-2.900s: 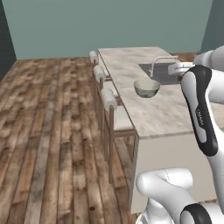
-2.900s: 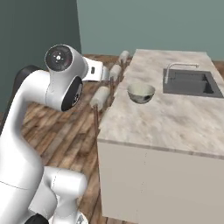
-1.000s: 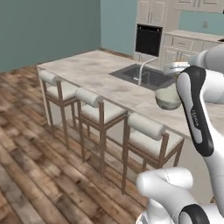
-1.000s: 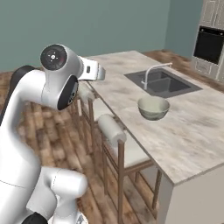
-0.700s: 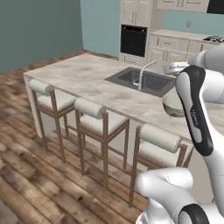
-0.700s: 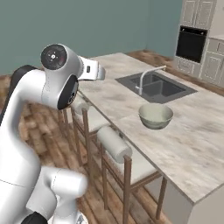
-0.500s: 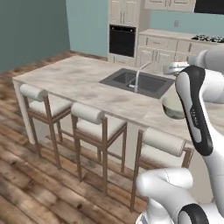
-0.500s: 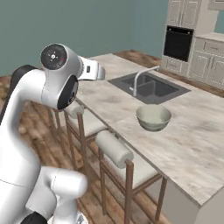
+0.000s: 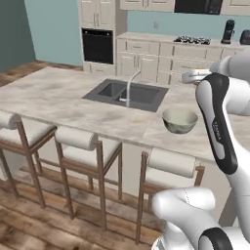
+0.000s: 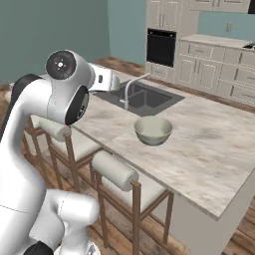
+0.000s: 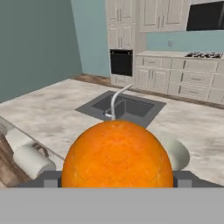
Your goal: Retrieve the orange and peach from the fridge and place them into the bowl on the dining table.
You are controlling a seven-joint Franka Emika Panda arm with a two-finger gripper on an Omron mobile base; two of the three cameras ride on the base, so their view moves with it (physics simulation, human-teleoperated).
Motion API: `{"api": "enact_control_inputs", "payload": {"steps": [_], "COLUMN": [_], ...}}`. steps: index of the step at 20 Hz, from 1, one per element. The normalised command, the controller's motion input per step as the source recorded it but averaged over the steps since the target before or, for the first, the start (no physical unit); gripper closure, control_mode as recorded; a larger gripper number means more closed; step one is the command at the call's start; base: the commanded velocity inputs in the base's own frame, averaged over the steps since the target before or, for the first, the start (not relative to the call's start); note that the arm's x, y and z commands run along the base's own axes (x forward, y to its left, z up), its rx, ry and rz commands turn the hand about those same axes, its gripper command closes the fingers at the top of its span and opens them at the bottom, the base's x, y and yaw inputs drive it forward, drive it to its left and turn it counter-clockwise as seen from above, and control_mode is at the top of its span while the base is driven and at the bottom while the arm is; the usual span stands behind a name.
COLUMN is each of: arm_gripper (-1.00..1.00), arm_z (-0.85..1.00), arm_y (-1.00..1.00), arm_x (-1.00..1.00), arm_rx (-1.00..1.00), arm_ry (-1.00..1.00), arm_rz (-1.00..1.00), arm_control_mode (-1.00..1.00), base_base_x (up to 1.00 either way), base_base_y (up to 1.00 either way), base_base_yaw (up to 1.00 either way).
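Left base view: bowl [image 9: 179, 120] sits upright on the dining table [image 9: 58, 100], right of the sink [image 9: 125, 93] and faucet [image 9: 130, 84]. It lies near the table's front edge, above a stool [image 9: 171, 163]. The arm [image 9: 219, 117] rises just right of the bowl.

Right base view: bowl [image 10: 153, 130] on the table [image 10: 209, 144], near the sink [image 10: 144, 98], in front of the arm [image 10: 64, 94].

Hand view: orange [image 11: 117, 155] sits clamped between the fingers of the gripper [image 11: 117, 178], jaws wide around it. The bowl [image 11: 177, 152] peeks out just behind the orange, to its right. Sink [image 11: 124, 106] and faucet [image 11: 116, 99] lie beyond, on the table [image 11: 48, 111]. Oven [image 11: 120, 62] stands in the far cabinets.
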Motion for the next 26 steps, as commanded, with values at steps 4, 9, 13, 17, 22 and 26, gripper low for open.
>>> {"api": "enact_control_inputs", "payload": {"steps": [4, 9, 13, 17, 22, 26], "arm_gripper": [1.0, 1.0, 1.0, 1.0, 1.0, 1.0], "arm_z": [0.0, 0.0, 0.0, 0.0, 0.0, 0.0], "arm_y": [0.0, 0.0, 0.0, 0.0, 0.0, 0.0], "arm_x": [0.0, 0.0, 0.0, 0.0, 0.0, 0.0], "arm_rx": [0.0, 0.0, 0.0, 0.0, 0.0, 0.0], "arm_ry": [0.0, 0.0, 0.0, 0.0, 0.0, 0.0], "arm_rz": [0.0, 0.0, 0.0, 0.0, 0.0, 0.0], "arm_control_mode": [1.0, 1.0, 1.0, 1.0, 1.0, 1.0], "base_base_x": [0.47, 0.57, 0.63, 0.7, 0.64, 0.58], "base_base_y": [0.0, 0.26, 0.5, 0.54, 0.43, 0.31], "base_base_yaw": [-0.37, -0.37, -0.37, -0.38, -0.38, -0.33]}}
